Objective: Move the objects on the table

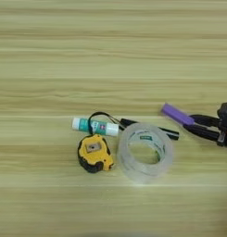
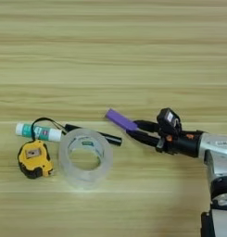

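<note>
So the gripper (image 2: 133, 129) has its two black fingers pinched on the purple block (image 2: 120, 120), just right of the tape roll (image 2: 85, 157). Looks light and stiff, probably slick plastic; grabbing that near end seems fine. Pen (image 2: 108, 137), glue stick (image 2: 37, 132) and tape measure (image 2: 34, 159) sit left of the roll.

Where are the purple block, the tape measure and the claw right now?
purple block (image 2: 120, 120): right eye view, middle of its side.
tape measure (image 1: 93, 152): left eye view, yellow top face.
claw (image 2: 137, 128): right eye view, midway between the fingertips.
</note>
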You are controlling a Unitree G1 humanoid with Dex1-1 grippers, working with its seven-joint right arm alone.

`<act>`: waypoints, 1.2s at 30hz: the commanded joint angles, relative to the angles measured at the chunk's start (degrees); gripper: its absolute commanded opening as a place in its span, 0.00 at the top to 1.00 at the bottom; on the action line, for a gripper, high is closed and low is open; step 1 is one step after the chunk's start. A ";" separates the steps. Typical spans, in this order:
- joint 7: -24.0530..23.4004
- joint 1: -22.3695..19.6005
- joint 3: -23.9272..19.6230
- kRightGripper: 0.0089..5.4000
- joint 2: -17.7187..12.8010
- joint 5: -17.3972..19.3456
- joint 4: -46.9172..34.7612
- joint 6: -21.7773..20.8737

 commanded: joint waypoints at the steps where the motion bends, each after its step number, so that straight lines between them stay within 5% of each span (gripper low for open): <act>1: -0.55 -2.92 -2.00 0.74 -2.27 2.80 -6.28 1.44; 21: 1.10 10.73 -1.90 0.74 -6.16 2.73 -25.95 5.17; 36: 0.98 12.49 -1.20 0.74 -7.90 -1.03 -17.68 0.85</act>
